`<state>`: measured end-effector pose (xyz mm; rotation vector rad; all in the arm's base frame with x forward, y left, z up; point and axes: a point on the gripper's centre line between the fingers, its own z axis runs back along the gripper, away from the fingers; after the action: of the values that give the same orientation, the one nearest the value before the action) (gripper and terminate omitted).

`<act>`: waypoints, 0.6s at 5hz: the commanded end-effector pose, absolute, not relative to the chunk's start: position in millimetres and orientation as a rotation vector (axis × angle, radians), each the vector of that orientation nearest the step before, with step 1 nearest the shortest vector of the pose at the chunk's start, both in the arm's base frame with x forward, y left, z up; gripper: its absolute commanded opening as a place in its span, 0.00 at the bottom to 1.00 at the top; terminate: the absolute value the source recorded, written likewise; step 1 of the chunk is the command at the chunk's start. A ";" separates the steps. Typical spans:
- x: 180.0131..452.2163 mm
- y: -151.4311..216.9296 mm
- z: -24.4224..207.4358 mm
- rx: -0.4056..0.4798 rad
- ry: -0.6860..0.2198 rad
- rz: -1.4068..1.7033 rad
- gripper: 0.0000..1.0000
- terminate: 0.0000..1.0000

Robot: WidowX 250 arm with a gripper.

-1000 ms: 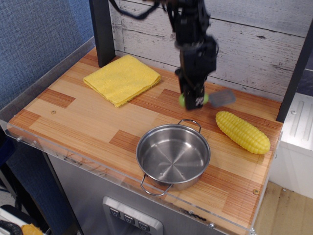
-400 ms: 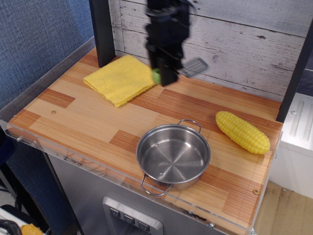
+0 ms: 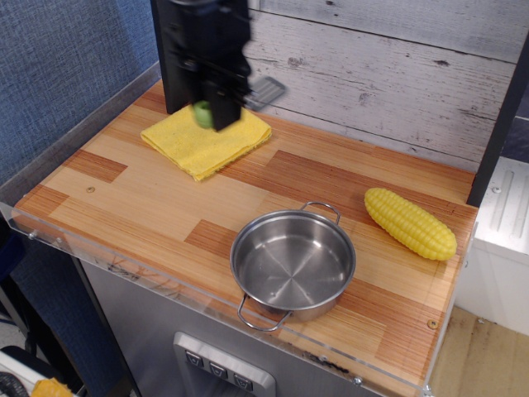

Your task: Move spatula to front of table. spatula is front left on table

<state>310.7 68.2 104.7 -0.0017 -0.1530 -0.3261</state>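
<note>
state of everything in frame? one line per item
gripper: shut on the spatula, raised above the cloth
spatula: held by its green handle, off the table, blade pointing right
cloth: folded, flat at the back left
pot: upright, empty, near the front edge
corn: lying on its side at the right
table: bears the cloth, pot and corn

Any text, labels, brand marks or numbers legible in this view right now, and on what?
None readable: no print shows on the black gripper holding the lime-green-handled grey spatula, the folded yellow cloth, steel pot, yellow corn cob or striped wood table.
The grey unit's front buttons carry marks too small to read.
</note>
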 end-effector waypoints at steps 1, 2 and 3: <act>287.8 113.7 123.0 0.056 -0.208 -0.156 0.00 0.00; 280.6 135.6 119.0 0.065 -0.208 -0.083 0.00 0.00; 271.6 148.1 109.4 0.071 -0.202 -0.029 0.00 0.00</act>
<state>281.6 154.5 100.6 0.0554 -0.1782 -0.0252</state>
